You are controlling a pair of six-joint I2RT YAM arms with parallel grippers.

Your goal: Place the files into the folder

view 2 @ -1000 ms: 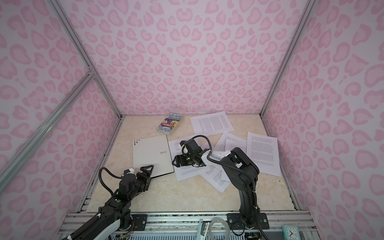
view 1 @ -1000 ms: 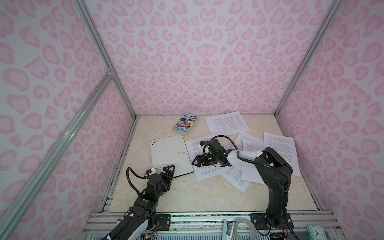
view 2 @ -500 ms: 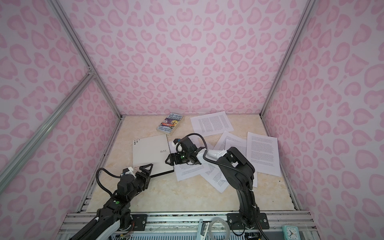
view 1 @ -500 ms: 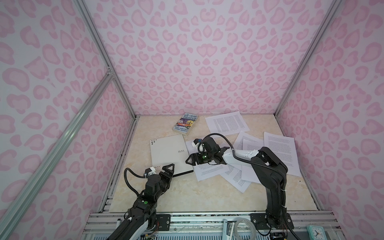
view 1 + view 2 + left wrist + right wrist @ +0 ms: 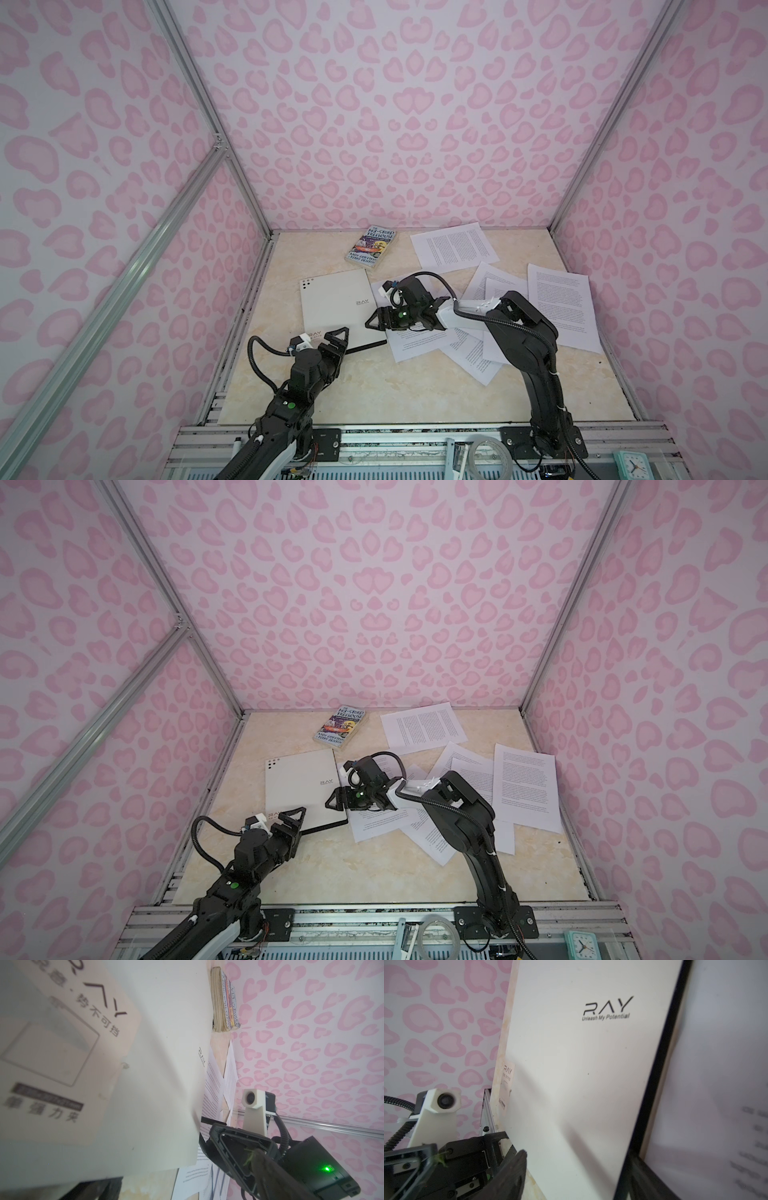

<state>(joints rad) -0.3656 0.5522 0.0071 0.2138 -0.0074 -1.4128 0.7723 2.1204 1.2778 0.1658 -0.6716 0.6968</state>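
**Presently: folder (image 5: pixel 336 303) cover slightly raised, files (image 5: pixel 561 307) loose beside it**

Found the folder, cover slightly lifted along its near edge, toward the left edge of the cream tabletop (image 5: pixel 374 395). Silver-white cover up, "RAY" lettering toward its right side, dots at its far left corner. Noted a black strip along its near edge, running to the near right corner.

Located the files outside it, to the right, printed sides up. One sheet alone near the far edge, right of centre. One large sheet by the right edge. Several overlapping at mid-table, partly under the right arm, the leftmost just beside the folder's right edge.

Recorded the left gripper (image 5: pixel 338 337) over the folder's near edge, jaws wide apart, nothing between them. Could not confirm contact with the cover.

Recorded the right gripper (image 5: pixel 371 323) low at the folder's right edge, close to the near right corner, tips pointing toward the left edge of the tabletop. Judged its jaws apart from the right wrist view. One finger (image 5: pixel 512 1172) hangs over the white cover, well clear of the folder's black-edged side. Could not make out the second finger with certainty. Saw no clamping on cover or sheet.

Logged a colourful paperback book (image 5: pixel 371 249) near the far edge, cover up. Placed it just beyond the folder's far right corner, apart from it.
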